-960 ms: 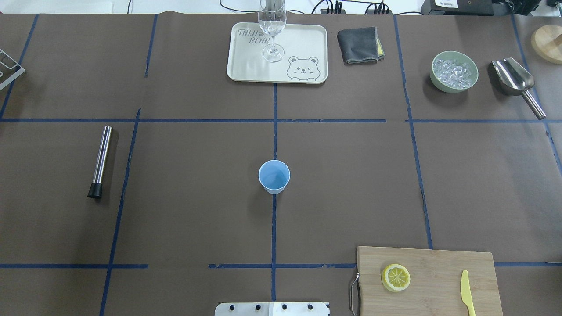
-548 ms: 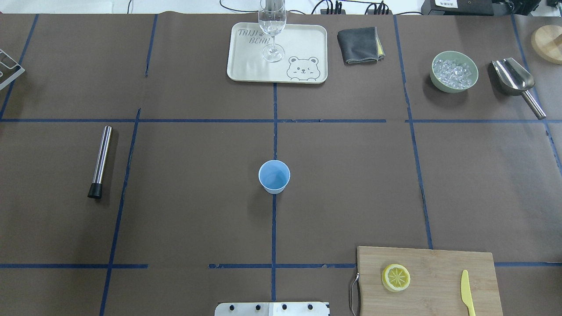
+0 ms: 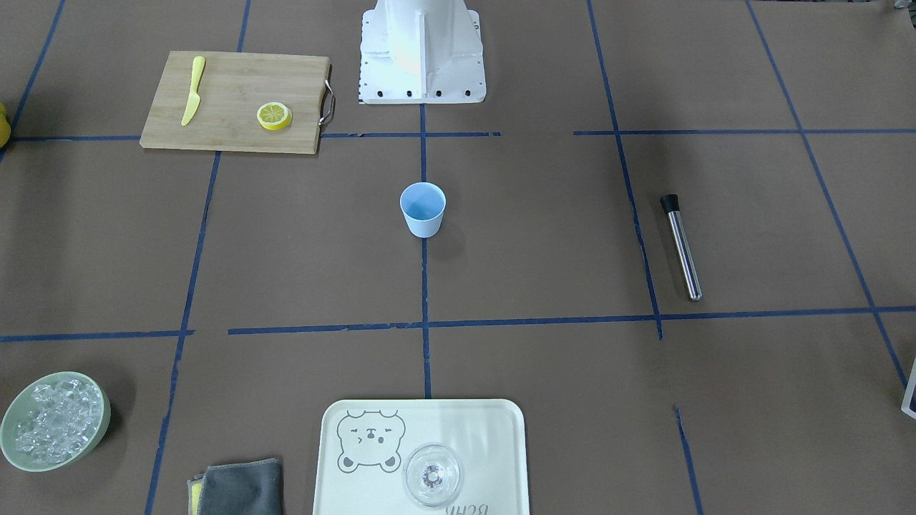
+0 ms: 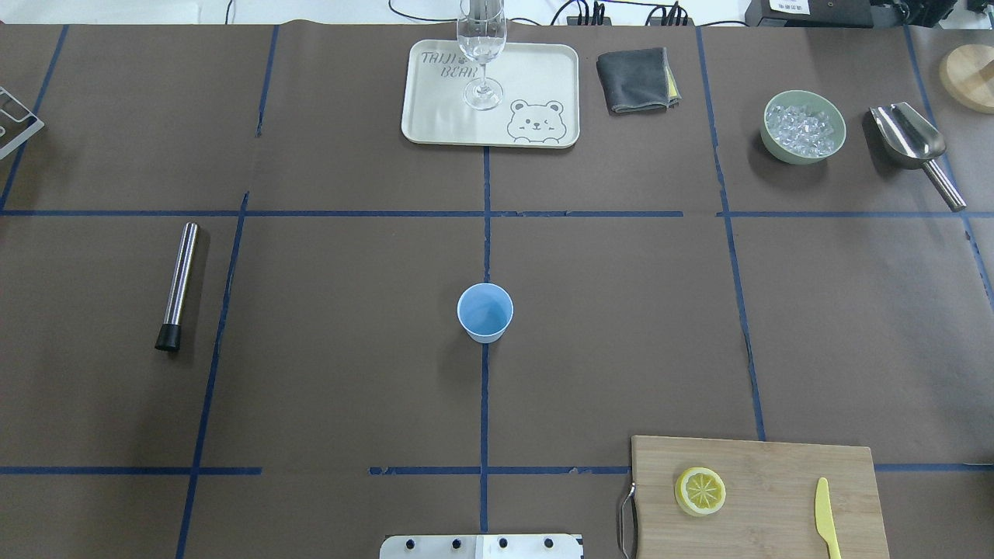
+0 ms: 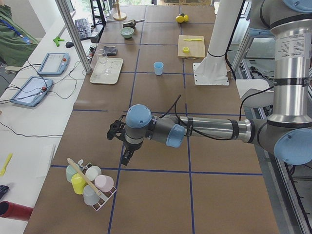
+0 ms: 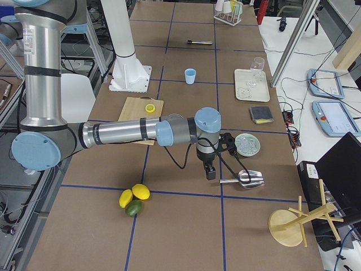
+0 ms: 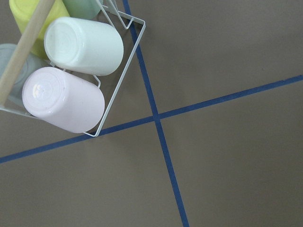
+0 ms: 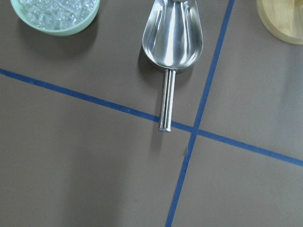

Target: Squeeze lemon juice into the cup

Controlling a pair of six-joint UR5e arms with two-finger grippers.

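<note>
The lemon (image 4: 700, 491) is a thick yellow cut piece lying flat on a bamboo cutting board (image 4: 776, 466) at the near right; it also shows in the front-facing view (image 3: 275, 115). The pale-blue cup (image 4: 484, 312) stands upright and empty at the table's middle (image 3: 423, 208). No gripper shows in the overhead or front-facing views. My left gripper (image 5: 125, 153) hangs over the table's far left end by a mug rack. My right gripper (image 6: 210, 171) hangs over the far right end by a scoop. I cannot tell whether either is open or shut.
A yellow plastic knife (image 4: 826, 516) lies on the board. A cream tray (image 4: 435, 116) holds a stemmed glass (image 4: 481, 54). A grey cloth (image 4: 635, 79), green bowl of ice (image 4: 803, 126), steel scoop (image 4: 910, 144), steel rod (image 4: 178, 286) and mug rack (image 5: 90, 183) are around.
</note>
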